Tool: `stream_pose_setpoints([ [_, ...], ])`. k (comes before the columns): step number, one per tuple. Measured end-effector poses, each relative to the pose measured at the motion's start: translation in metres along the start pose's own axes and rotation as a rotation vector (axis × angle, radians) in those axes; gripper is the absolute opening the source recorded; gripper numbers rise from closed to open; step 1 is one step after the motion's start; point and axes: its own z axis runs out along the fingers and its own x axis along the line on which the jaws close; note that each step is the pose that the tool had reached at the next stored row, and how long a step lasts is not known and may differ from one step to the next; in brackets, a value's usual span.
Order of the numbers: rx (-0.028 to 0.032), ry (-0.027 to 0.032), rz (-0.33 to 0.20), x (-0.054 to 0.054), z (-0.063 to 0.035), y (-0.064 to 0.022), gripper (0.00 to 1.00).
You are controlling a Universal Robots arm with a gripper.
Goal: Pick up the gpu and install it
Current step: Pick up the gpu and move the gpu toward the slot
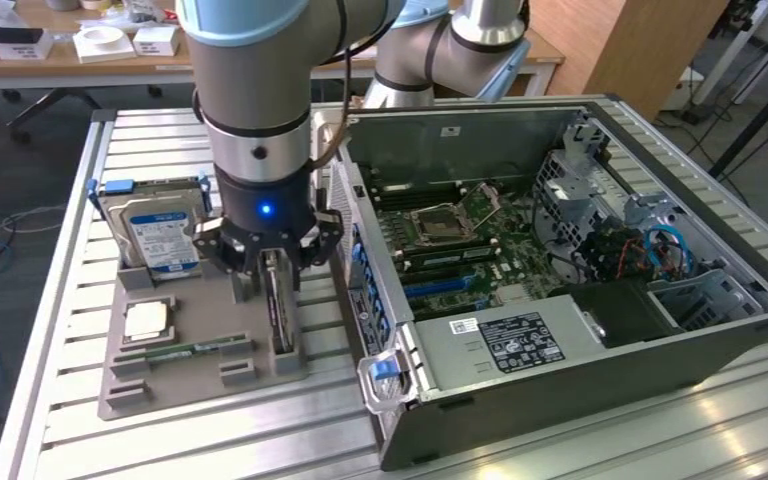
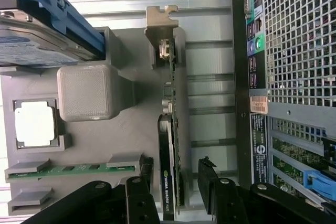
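**Operator:** What's around the card, and what's in my way?

**Spotter:** You have a grey holder tray [image 1: 191, 385] on the slatted worktop [image 1: 77, 300], toward the worktop's edge on the exterior view's left. A hard drive [image 1: 157, 235] with a blue-white label stands at the tray's end nearest the worktop's far edge. A processor chip [image 1: 148, 318] lies flat, and a green memory stick [image 1: 197, 350] sits in its slot closer to the near edge. The open computer case [image 1: 558, 330] takes the rest of the worktop, just beside the tray. Its rear wall and a blue latch [image 1: 381, 368] stand close to the card's slot.

**Operator:** And the gpu?

**Spotter:** The gpu [image 2: 169, 145] stands on its long edge in the tray, on the side nearest the case. It is thin, with a dark face and a green board edge. Its silver bracket [image 2: 161, 22] is at the end farther from your fingers.

**Operator:** My tool?

**Spotter:** Your tool [image 1: 273, 268] is low over the card with its jaws wide. The fingers [image 2: 210, 187] straddle the card with a gap on each side, so it grips nothing.

**Operator:** Room to move?

**Spotter:** A grey block [image 2: 86, 93] of the tray rises on the hard-drive side, apart from the card. On the case side you get only a narrow strip of bare slats between tray and case.
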Motion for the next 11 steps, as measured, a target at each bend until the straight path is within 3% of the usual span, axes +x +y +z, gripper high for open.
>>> stream_pose_setpoints([
  [11, -0.0002, -0.0004, 0.000, 0.0029, 0.0046, -0.0003, 0.47],
])
